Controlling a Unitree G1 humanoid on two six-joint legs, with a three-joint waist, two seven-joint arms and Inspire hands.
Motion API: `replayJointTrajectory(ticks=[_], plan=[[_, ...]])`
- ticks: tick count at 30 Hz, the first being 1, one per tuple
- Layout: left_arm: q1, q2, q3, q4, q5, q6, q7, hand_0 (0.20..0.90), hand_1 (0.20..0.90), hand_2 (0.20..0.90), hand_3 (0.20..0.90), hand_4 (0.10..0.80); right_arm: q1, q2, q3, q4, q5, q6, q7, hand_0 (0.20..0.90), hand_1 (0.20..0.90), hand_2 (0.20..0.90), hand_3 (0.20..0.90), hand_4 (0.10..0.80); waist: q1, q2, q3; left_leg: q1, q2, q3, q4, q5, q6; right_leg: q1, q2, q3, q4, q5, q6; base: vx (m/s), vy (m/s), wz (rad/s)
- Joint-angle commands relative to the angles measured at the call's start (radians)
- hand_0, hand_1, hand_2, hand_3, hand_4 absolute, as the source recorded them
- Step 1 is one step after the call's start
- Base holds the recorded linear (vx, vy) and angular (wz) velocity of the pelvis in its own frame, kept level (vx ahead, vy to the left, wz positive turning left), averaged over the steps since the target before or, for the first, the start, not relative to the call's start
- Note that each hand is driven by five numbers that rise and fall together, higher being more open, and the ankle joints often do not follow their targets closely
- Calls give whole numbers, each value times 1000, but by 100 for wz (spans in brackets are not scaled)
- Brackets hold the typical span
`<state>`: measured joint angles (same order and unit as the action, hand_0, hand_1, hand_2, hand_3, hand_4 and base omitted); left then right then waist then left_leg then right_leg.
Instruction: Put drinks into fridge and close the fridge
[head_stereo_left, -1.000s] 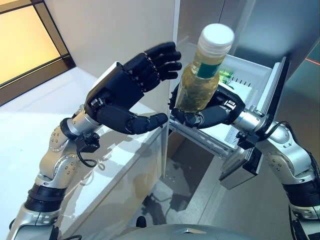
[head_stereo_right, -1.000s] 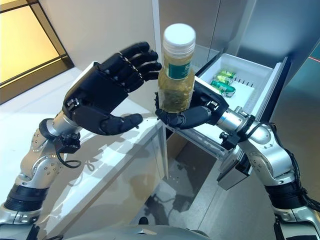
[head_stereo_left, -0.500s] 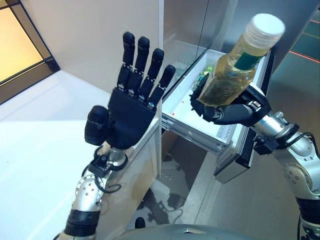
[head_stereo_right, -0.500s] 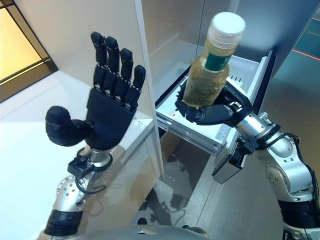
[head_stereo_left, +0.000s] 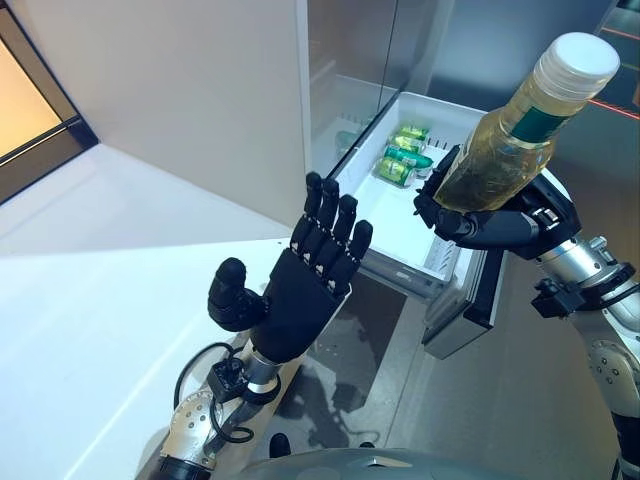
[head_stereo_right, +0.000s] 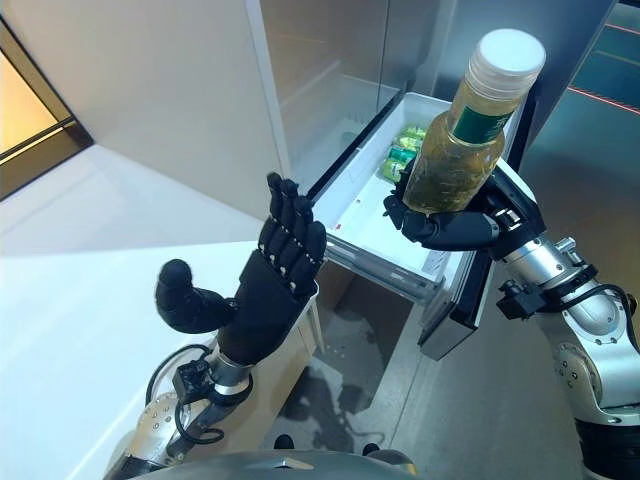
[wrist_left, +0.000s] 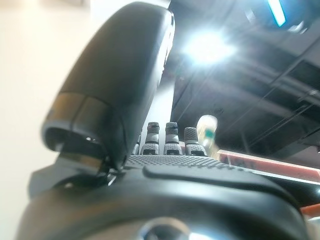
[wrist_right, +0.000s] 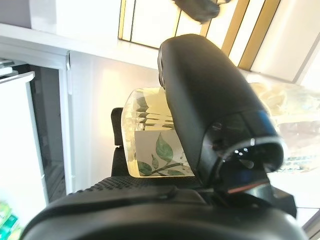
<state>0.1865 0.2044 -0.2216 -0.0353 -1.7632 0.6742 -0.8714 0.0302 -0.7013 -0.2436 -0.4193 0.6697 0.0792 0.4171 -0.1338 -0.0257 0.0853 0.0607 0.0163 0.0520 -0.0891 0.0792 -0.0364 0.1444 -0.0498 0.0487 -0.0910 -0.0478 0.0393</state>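
Observation:
A clear bottle (head_stereo_left: 505, 138) of yellowish drink with a white cap and green label is held upright in my right hand (head_stereo_left: 495, 222), whose fingers curl round its lower half, above the right side of the pulled-out white fridge drawer (head_stereo_left: 400, 225). The right wrist view shows the thumb across the bottle (wrist_right: 150, 145). Several green drinks (head_stereo_left: 402, 158) lie at the far end of the drawer. My left hand (head_stereo_left: 300, 290) is raised in front of the drawer's near left corner, fingers straight, palm empty.
The drawer's front panel is at its right side. A white counter (head_stereo_left: 90, 300) fills the left, with a white wall (head_stereo_left: 180, 90) behind it. Grey floor (head_stereo_left: 520, 400) lies below the drawer.
The whole picture has shifted, so the camera moved. My left hand has dropped lower and sits closer to the drawer. The right hand still holds the bottle above the drawer.

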Motion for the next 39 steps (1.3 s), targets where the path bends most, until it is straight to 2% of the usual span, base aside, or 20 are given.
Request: replayJointTrajectory(ticks=[1, 3, 5, 7, 10, 11, 13, 15, 16, 20, 22, 24, 27, 34, 39], plan=[[43, -48, 15, 123, 118, 87, -59, 900, 900, 900, 900, 800, -79, -32, -197, -93, 165, -202, 2, 300, 300, 300, 200, 100, 25, -27, -90, 42, -74, 1, 2, -143, 55, -98, 84, 3, 13, 95, 30, 0, 0, 0], [77, -69, 43, 252, 242, 100, -94, 900, 900, 900, 900, 800, -50, -36, -219, -80, 197, -206, 28, 300, 300, 300, 200, 100, 27, -30, -90, 39, -75, 1, 2, -142, 56, -101, 85, 4, 13, 95, 31, 0, 0, 0], [100, -89, 91, 410, 446, 85, -143, 900, 900, 900, 900, 800, -12, -42, -243, -69, 228, -199, 56, 300, 300, 300, 200, 100, 27, -32, -90, 43, -74, 2, 2, -152, 57, -95, 86, 1, 9, 87, 36, 17, 2, -8], [120, -104, 142, 572, 607, -14, -162, 900, 900, 900, 900, 800, 34, -46, -273, -65, 258, -196, 82, 300, 300, 300, 200, 100, 25, -35, -92, 39, -74, 8, 2, -151, 58, -99, 87, 0, 9, 89, 39, -19, -6, -8], [110, -94, 217, 740, 752, -172, -76, 900, 900, 900, 900, 800, 80, -44, -313, -64, 298, -164, 99, 300, 300, 300, 200, 100, 14, -39, -100, 34, -74, 20, 2, -150, 60, -106, 90, 6, 8, 91, 43, -4, -4, 0], [105, -92, 223, 755, 773, -201, -49, 900, 900, 900, 900, 800, 82, -43, -315, -62, 298, -160, 99, 300, 300, 300, 200, 100, 12, -40, -101, 33, -74, 22, 2, -150, 60, -108, 90, 7, 8, 91, 43, 1, -2, -10], [88, -59, 221, 826, 816, -322, 51, 900, 900, 900, 900, 800, 93, -48, -328, -58, 308, -147, 87, 300, 300, 300, 200, 100, 1, -41, -106, 30, -73, 31, 2, -147, 61, -113, 94, 13, 9, 94, 45, 2, -5, -19], [76, -42, 207, 849, 816, -358, 109, 900, 900, 900, 900, 800, 92, -50, -332, -49, 307, -145, 77, 300, 300, 300, 200, 100, -5, -41, -107, 30, -72, 38, 2, -147, 61, -116, 97, 17, 9, 96, 46, 1, -9, -7], [59, -33, 198, 881, 824, -417, 182, 900, 900, 900, 900, 800, 91, -44, -327, -43, 284, -150, 62, 300, 300, 300, 200, 100, -13, -42, -108, 29, -73, 39, 2, -147, 63, -120, 99, 23, 11, 97, 48, 2, -15, -12], [18, -7, 158, 1001, 980, -611, 336, 900, 900, 900, 900, 800, 89, -44, -320, -7, 171, -188, 35, 300, 300, 300, 200, 100, -35, -44, -108, 29, -74, 48, 2, -144, 66, -127, 108, 44, 14, 102, 51, 19, -15, -26], [-7, -1, 143, 1073, 1035, -678, 390, 900, 900, 900, 900, 800, 78, -55, -305, 13, 128, -192, 19, 300, 300, 300, 200, 100, -44, -46, -110, 30, -73, 57, 2, -144, 66, -130, 113, 55, 15, 105, 52, 48, -18, -23], [-22, -1, 143, 1102, 1064, -689, 413, 900, 900, 900, 900, 800, 63, -63, -290, 31, 83, -193, 12, 300, 300, 300, 200, 100, -47, -49, -109, 33, -71, 63, 2, -145, 66, -129, 114, 59, 15, 104, 53, 54, -24, -16], [-52, 3, 100, 1211, 1190, -757, 503, 900, 900, 900, 900, 800, -2, -137, -229, 88, 19, -143, -25, 300, 300, 300, 200, 100, -46, -65, -113, 36, -67, 76, 2, -148, 64, -128, 120, 62, 7, 110, 56, 112, -66, -12], [-55, 29, 100, 1291, 1308, -753, 608, 900, 900, 900, 900, 800, -140, -283, -119, 152, -59, -34, -66, 300, 300, 300, 200, 100, -23, -94, -113, 31, -54, 77, 2, -148, 59, -128, 124, 52, 4, 113, 63, 100, -94, -5], [-42, 55, 109, 1303, 1399, -740, 687, 900, 900, 900, 900, 800, -254, -344, -13, 210, -140, 34, -78, 300, 300, 300, 200, 100, 10, -121, -99, 30, -47, 66, 2, -146, 62, -126, 125, 37, 4, 114, 66, 97, -121, -1]])
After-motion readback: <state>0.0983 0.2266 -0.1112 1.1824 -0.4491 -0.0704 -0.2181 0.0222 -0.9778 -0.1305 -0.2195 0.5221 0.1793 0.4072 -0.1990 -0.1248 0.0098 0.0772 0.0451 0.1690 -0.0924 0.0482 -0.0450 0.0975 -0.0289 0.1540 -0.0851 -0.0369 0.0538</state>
